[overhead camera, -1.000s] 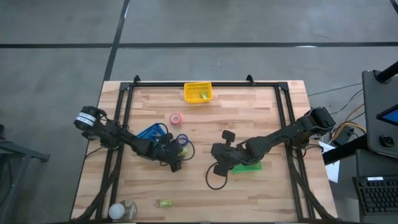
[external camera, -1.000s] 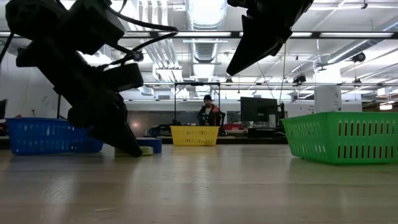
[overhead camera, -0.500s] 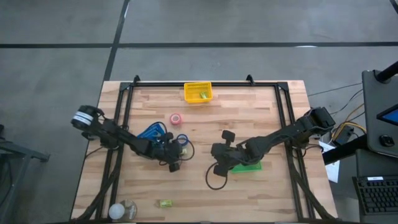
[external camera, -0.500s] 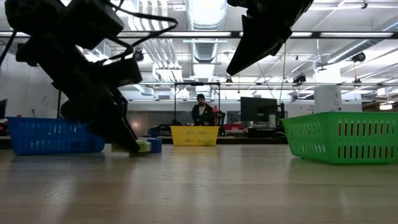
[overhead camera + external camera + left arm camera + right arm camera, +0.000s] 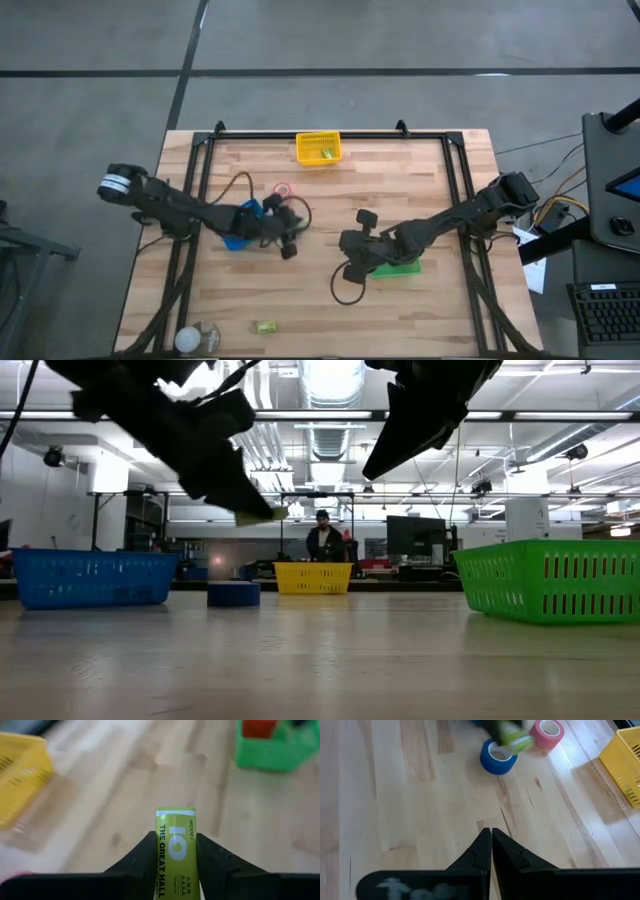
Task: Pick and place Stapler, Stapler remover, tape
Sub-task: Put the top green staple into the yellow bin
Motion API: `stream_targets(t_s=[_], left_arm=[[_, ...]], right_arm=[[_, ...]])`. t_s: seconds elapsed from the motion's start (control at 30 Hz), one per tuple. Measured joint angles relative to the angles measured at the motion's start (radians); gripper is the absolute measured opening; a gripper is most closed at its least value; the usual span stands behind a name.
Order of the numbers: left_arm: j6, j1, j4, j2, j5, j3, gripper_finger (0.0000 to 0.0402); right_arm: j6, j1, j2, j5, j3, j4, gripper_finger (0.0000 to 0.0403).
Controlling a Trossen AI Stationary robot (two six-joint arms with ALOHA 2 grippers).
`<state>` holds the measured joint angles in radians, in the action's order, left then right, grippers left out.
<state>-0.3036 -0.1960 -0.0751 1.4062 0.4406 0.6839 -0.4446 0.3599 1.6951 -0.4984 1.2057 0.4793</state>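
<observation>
A yellow-green stapler [image 5: 175, 851] with black print sits between the fingers of my left gripper [image 5: 175, 845], which is shut on it. The gripper [image 5: 250, 510] hangs well above the table, near the blue basket [image 5: 240, 222]. Below and just beyond it, a blue tape roll [image 5: 497, 756] lies flat on the table, with a pink roll [image 5: 547, 732] behind it. My right gripper [image 5: 491, 834] is shut on nothing, hovering by the green basket [image 5: 400, 266]. I cannot pick out the stapler remover. My left gripper pinches the stapler's two long sides [image 5: 160, 845] between its two fingers. The fingers lie along the stapler, and its free end [image 5: 265, 515] sticks out past the fingertips. They slant downward. The stapler is lifted clear of the table.
A yellow basket [image 5: 318, 148] stands at the far edge. The green basket [image 5: 277, 745] holds a red thing. A small yellow-green thing [image 5: 265, 327] and a pale round thing [image 5: 197, 338] lie near the front left. A person [image 5: 322, 540] stands in the room behind.
My left gripper has taken hold of the stapler on the table beside the blue tape roll. It has then risen and gone a little toward the far edge, and the stapler now hangs clear of the table. The blue roll has stayed where it was.
</observation>
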Motion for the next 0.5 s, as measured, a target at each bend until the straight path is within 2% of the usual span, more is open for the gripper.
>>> stream_targets(t_s=[0.2,0.5], left_arm=[[0.078,0.152,0.001,-0.05,-0.001,0.039,0.0127],[0.163,0.408,-0.003,-0.043,-0.081,0.122,0.0114]], right_arm=[[0.0,0.0,0.0,0.0,-0.006,0.0,0.0008],[0.0,0.0,0.0,-0.007,-0.022,-0.011,0.0008]])
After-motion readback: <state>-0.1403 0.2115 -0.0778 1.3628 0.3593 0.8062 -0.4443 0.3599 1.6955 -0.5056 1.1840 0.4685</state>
